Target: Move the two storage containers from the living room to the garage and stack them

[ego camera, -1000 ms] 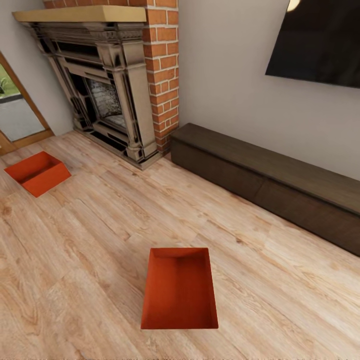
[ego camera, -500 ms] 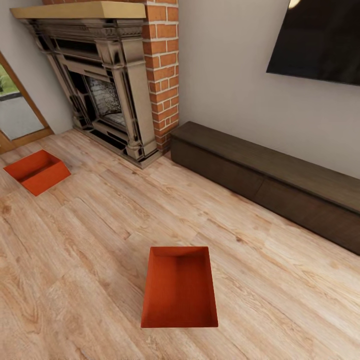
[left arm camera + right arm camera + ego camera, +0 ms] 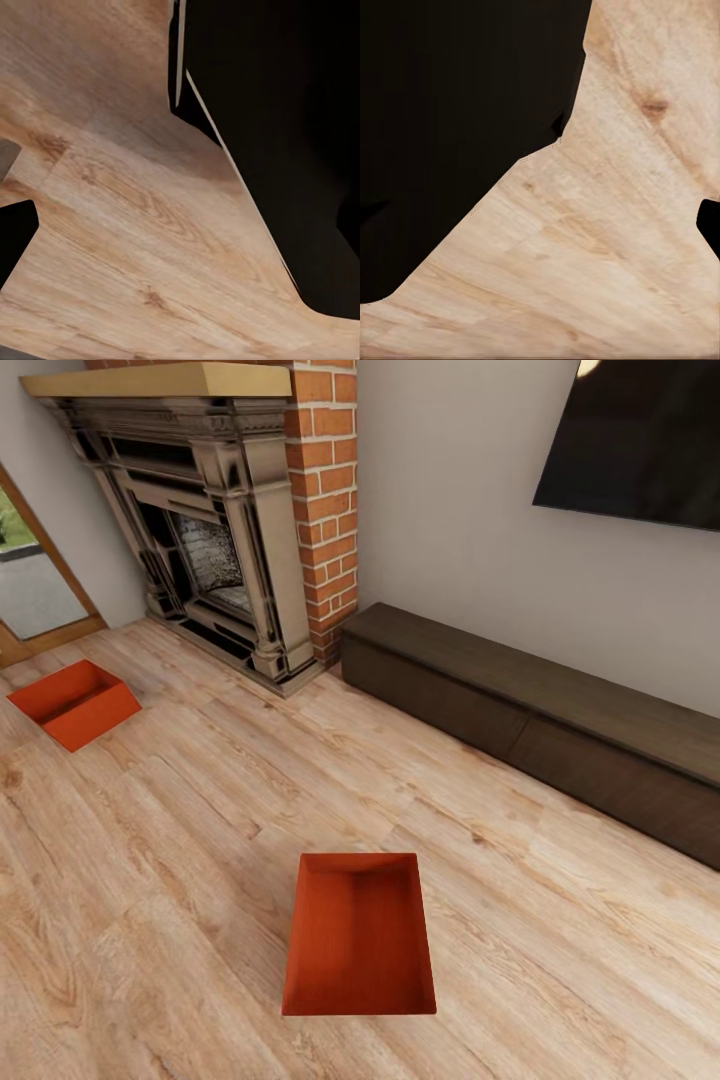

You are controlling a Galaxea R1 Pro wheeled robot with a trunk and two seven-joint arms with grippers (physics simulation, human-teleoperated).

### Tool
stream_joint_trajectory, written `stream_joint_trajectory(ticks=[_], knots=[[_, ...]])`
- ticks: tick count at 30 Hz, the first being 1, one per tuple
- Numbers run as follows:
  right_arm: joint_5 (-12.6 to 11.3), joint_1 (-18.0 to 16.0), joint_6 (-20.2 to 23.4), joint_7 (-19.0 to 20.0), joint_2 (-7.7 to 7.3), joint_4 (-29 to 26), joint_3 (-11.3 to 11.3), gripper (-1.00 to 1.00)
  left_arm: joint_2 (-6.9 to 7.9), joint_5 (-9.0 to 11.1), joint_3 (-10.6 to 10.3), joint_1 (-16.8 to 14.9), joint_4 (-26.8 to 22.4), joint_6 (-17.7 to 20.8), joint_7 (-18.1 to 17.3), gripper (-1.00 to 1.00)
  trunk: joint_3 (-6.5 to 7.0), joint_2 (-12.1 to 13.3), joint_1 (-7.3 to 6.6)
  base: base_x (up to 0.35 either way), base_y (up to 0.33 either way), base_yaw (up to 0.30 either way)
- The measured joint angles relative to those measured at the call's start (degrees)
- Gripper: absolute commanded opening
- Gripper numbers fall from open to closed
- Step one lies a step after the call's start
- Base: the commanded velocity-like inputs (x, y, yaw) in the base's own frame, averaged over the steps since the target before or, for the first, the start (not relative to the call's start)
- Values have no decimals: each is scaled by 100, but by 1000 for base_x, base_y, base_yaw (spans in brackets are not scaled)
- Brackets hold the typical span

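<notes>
The living room is viewed from head height, forward and steeply down, across the wood plank floor [image 3: 200,840] toward the brick fireplace [image 3: 230,530] and the long dark low cabinet [image 3: 540,730]. Both wrist views are aimed down at close range, dark robot bodywork [image 3: 285,135] being seen against planks. The plank floor is shared by all three views.

Television [image 3: 640,440]: cut off by top and right edges. Long dark cabinet [image 3: 540,730]: runs out at right edge. Fireplace [image 3: 200,530]: top cropped. Glass door [image 3: 30,580]: mostly beyond left edge. Both wrist views: large black shapes, unidentifiable, covering part of plank floor [image 3: 135,225].
</notes>
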Motion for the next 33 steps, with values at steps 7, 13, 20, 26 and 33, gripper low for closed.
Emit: stream_joint_trajectory(ticks=[7, 13, 20, 26, 33], knots=[[68, 223, 7, -56, 8, -59, 56, 100, -3, -22, -17, 229, -104, -28, -18, 100, -1, 0, 0, 0, 0, 0], [88, 282, 61, -65, -58, -227, 66, 100, 13, -21, -14, 347, -296, 139, -39, 100, 0, 0, 0, 0, 0, 0], [111, 67, 1110, -731, -183, -1628, 55, 100, -1, -40, -15, 345, -1921, 2603, -22, 100, 0, 1, 0, 0, 0, 0], [107, -1141, 1620, -1082, -120, -3657, 55, 100, -12, -42, -15, -423, -4627, 3432, -20, 100, 2, 1, 0, 0, 0, 0], [81, -2121, 1784, -1343, -88, -3480, 44, 100, -236, -58, -19, -1545, -4628, 3896, -14, 100, 2, 1, 0, 0, 0, 0]])
